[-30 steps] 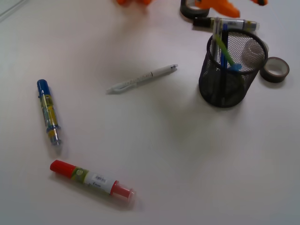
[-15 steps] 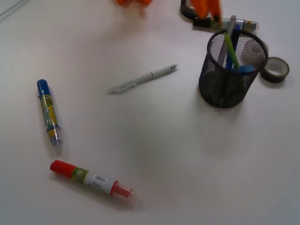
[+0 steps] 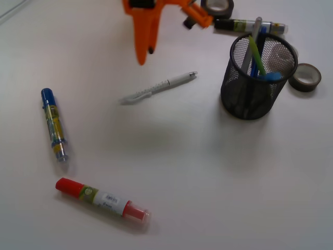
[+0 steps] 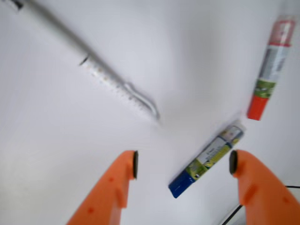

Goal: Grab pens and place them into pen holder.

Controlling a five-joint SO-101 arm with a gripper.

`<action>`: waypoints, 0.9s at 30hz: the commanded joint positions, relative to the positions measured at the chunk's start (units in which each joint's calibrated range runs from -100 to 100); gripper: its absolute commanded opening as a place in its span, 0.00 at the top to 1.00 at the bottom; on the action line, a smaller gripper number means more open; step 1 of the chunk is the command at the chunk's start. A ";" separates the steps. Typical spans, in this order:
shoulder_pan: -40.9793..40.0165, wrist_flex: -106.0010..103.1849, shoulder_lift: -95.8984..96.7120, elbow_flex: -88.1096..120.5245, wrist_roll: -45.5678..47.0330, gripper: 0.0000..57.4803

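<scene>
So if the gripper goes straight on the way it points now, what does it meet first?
Probably the bare table. The open gripper frames the blue-capped marker, with the white pen further ahead; depth is unclear.

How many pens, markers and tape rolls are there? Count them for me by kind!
Slim pens: 5 — white dotted pen on the table; green, dark blue, light blue and silver in the mesh pen holder
Thick markers: 3
Tape rolls: 2
Total: 10

A plain white table (image 3: pixel 208 198) fills both views, evenly lit, with soft, faint shadows.
</scene>
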 commanded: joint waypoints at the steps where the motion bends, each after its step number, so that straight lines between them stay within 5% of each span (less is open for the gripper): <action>1: 1.08 1.65 2.60 -1.08 2.15 0.61; 27: -2.21 13.90 34.47 -25.45 7.72 0.61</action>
